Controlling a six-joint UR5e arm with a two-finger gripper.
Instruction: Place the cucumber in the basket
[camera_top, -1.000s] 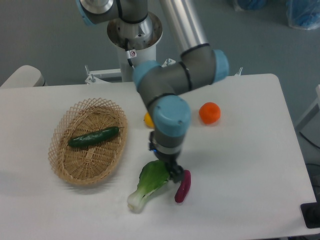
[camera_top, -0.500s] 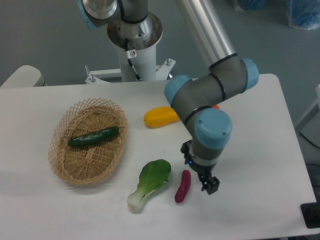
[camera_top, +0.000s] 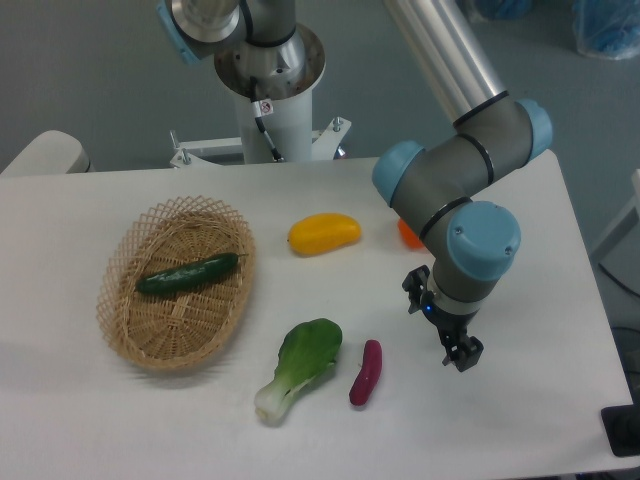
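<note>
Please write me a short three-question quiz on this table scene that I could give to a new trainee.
1. True or false: the cucumber lies inside the basket.
2. Which item lies nearest the tool?
A. the yellow fruit
B. the eggplant
C. the bok choy
3. Fill in: the orange fruit is partly hidden behind the robot's ____.

Key
1. True; it lies lengthwise across the basket floor.
2. B; the eggplant lies just to the tool's side, not touching it.
3. Arm.
</note>
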